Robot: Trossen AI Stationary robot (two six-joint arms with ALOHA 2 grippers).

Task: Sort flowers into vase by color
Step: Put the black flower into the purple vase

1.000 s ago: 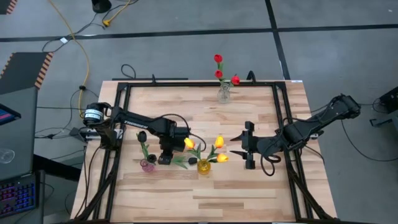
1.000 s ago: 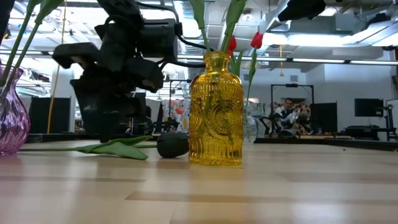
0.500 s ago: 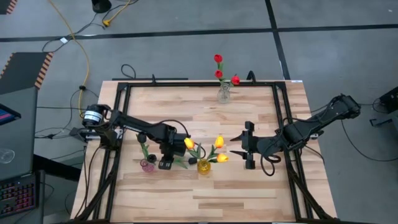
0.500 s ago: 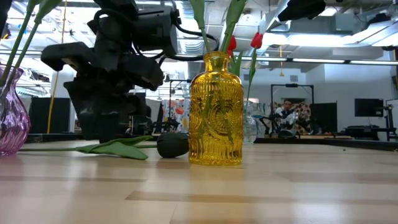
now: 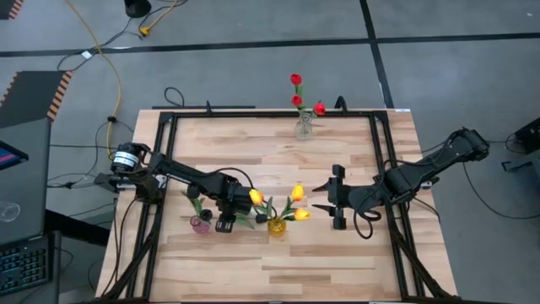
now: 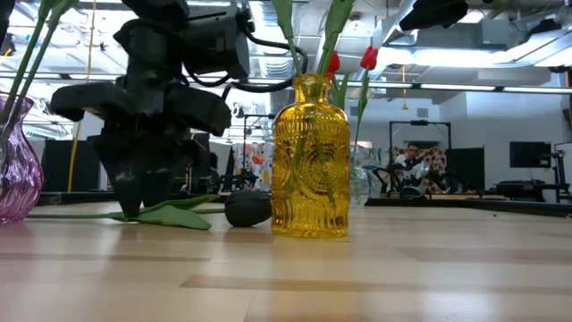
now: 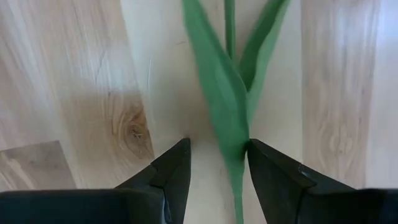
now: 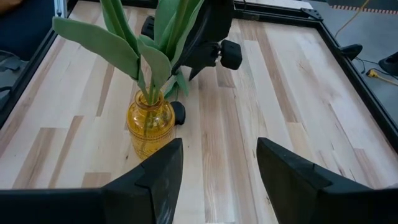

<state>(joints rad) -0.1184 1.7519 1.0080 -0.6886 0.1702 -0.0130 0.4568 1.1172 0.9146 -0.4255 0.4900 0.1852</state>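
Observation:
A flower with a black head [image 6: 248, 207] lies flat on the table beside the yellow vase [image 5: 276, 225], its leaves [image 6: 170, 213] and stem stretched toward the pink vase [image 5: 200, 224]. My left gripper [image 5: 224, 223] points down over this flower, open, one finger on either side of a leaf [image 7: 227, 93] and the stem. The yellow vase holds yellow flowers [image 5: 297, 193]. The pink vase holds a black flower [image 5: 192, 187]. A clear vase [image 5: 303, 128] at the far edge holds red flowers [image 5: 296, 80]. My right gripper [image 5: 325, 197] hovers open, right of the yellow vase. My left gripper comes at the lying flower from above, its fingers across the leaf and stem. The leaf's narrow end [image 7: 235, 163] runs close along the inner side of one finger [image 7: 264, 171]; I cannot tell whether they touch. The flower lies flat on the table.
A black metal frame [image 5: 253, 112] runs round the wooden table top. Bare wood lies toward the near edge [image 5: 278, 270] and between the vases and the far rail. Cables and a laptop lie off the table's left side.
My left gripper has moved toward the table's near edge and a little down, tipping as it went, across the line of the lying flower. Its fingers stay equally apart. The flower has not moved.

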